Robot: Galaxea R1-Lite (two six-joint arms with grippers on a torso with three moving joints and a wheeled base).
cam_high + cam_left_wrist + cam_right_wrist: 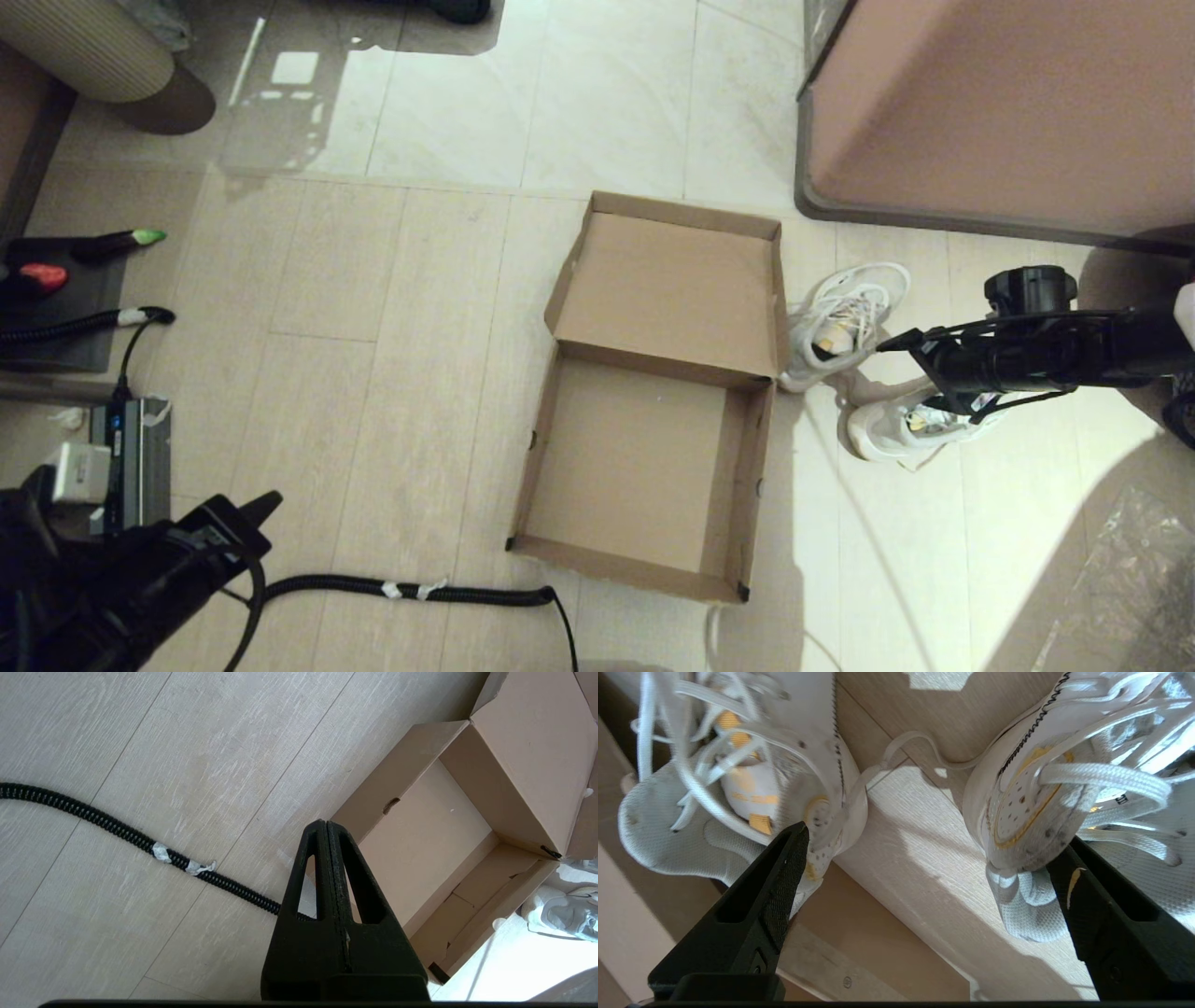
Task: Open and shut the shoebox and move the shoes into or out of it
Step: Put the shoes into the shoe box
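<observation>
Nearest the robot, the left gripper hangs high and well to the left of the shoebox, its two black fingers pressed flat together with nothing between them. A black corrugated cable with bits of white tape runs along the wood-look floor from that arm toward the near left corner of the shoebox.

The shoebox sits open on the floor, a plain brown cardboard tray with black tape at its near corners. Its inside is bare cardboard. The hinged lid is folded back on the far side of the shoebox, inner face up.

Just beside the right wall of the shoebox lie the shoes, two white lace-up sneakers with loose white laces, out on the floor; the farther one rests close against the shoebox's right far corner, and the nearer one lies a little farther right. The right gripper reaches in over them from the right, spread wide: in the right wrist view one finger stands at the edge of one sneaker and the other at the edge of the second, with bare floor between. Whether either finger touches a shoe I cannot tell.

Beyond the shoebox to the right stands a pinkish-brown cabinet.
</observation>
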